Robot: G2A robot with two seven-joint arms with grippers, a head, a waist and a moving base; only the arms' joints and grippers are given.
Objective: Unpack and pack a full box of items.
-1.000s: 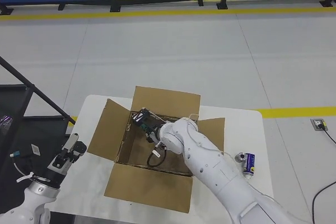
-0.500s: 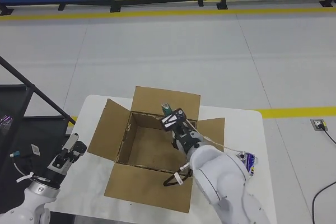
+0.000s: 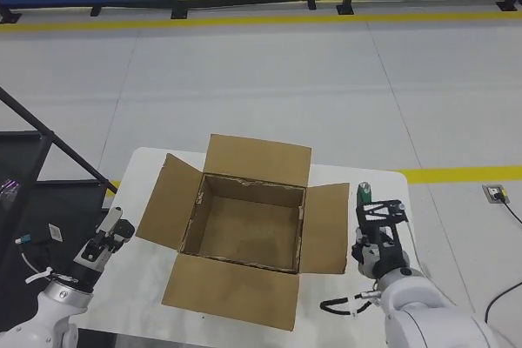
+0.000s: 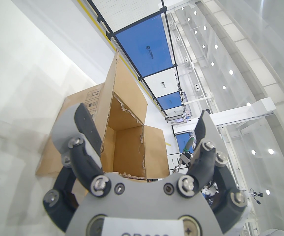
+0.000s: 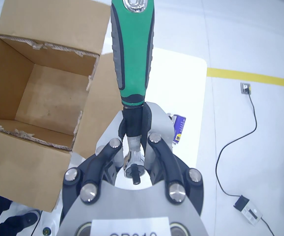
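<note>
Ratchet [image 5: 133,42] out of the empty box [image 3: 258,158], held over the table [image 3: 148,170] to the box's right.
The right gripper [image 5: 134,124] is clamped on the metal neck, with the green handle projecting past its fingertips. The tool should be lowered onto bare tabletop, clear of the blue can [image 5: 179,128] and the box flap, and released only once it rests. The left gripper [image 4: 143,114] sits with fingers spread.

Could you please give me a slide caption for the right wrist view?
Right gripper holds a green-handled ratchet beside the open cardboard box.
</note>
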